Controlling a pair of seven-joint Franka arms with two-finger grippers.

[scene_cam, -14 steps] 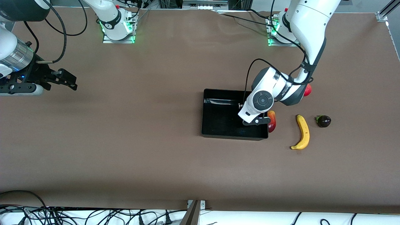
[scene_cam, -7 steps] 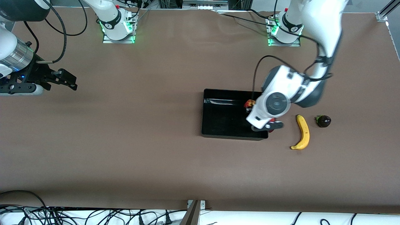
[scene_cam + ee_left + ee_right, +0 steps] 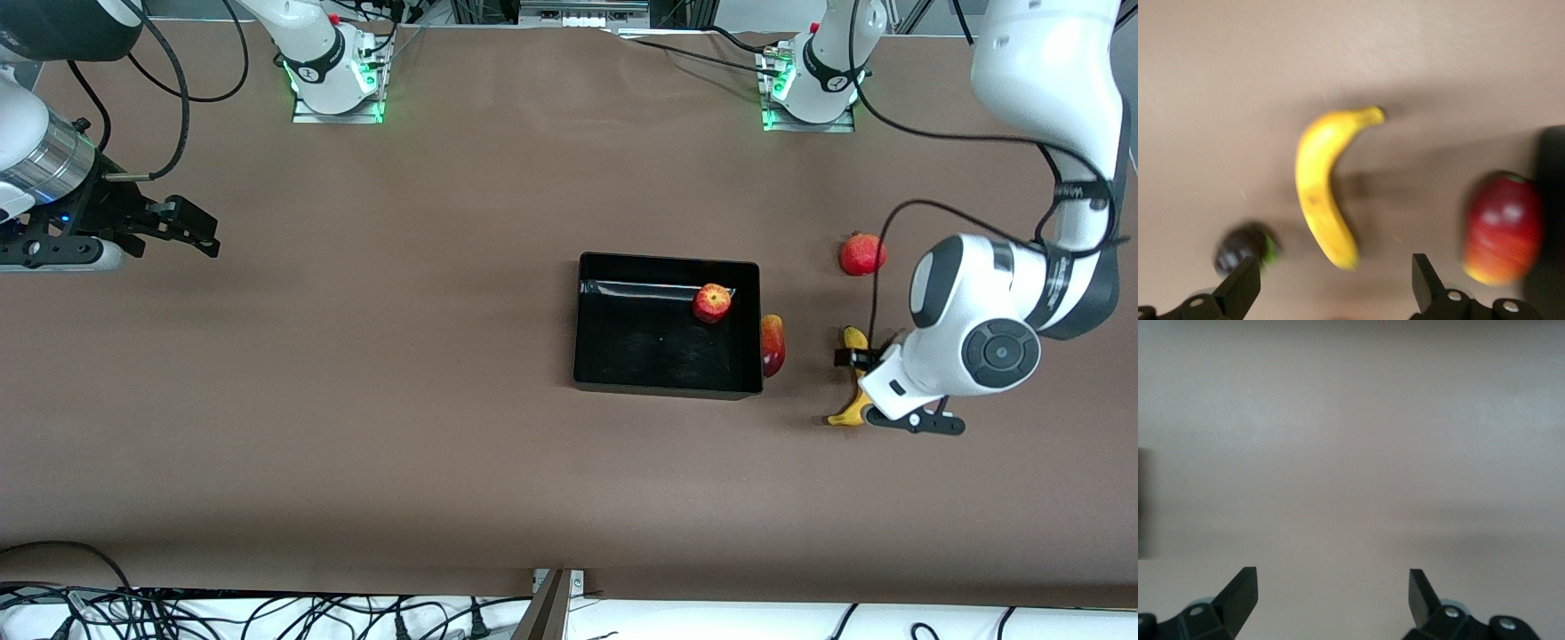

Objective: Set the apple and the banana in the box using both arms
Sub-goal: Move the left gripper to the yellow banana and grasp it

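Observation:
The apple [image 3: 712, 302] lies in the black box [image 3: 622, 356], near the wall on the robots' side. The banana [image 3: 854, 339] lies on the table beside the box toward the left arm's end, mostly hidden under the left wrist. It shows whole in the left wrist view [image 3: 1321, 187]. My left gripper [image 3: 880, 393] hangs over the banana, open and empty [image 3: 1335, 293]. My right gripper [image 3: 192, 228] waits at the right arm's end of the table, open and empty [image 3: 1331, 593] over bare table.
An elongated red-yellow fruit [image 3: 773, 345] lies against the box's outer wall and also shows in the left wrist view [image 3: 1501, 230]. A round red fruit [image 3: 862, 254] lies farther from the front camera than the banana. A dark fruit [image 3: 1245, 248] lies beside the banana.
My left gripper left the box and swung toward the left arm's end, now over the banana. The apple stays behind in the box. The right arm has not moved.

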